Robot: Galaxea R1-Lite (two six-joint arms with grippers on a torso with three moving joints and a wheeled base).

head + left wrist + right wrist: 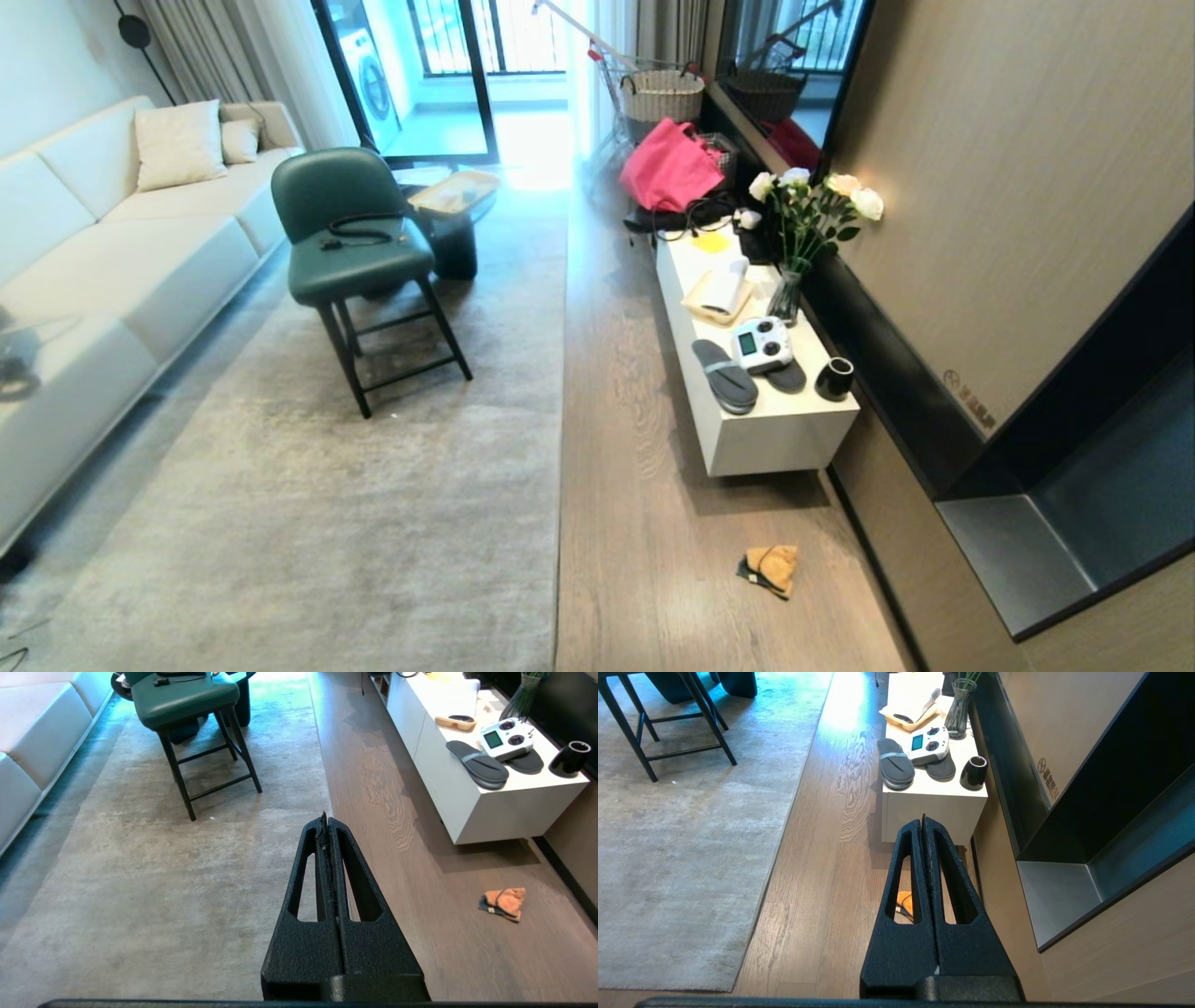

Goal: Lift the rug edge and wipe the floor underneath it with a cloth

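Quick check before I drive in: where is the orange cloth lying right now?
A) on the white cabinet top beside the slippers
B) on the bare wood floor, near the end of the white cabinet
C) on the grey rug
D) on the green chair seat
B: the cloth lies crumpled on the bare wood floor, just past the near end of the white cabinet and clear of the rug edge.
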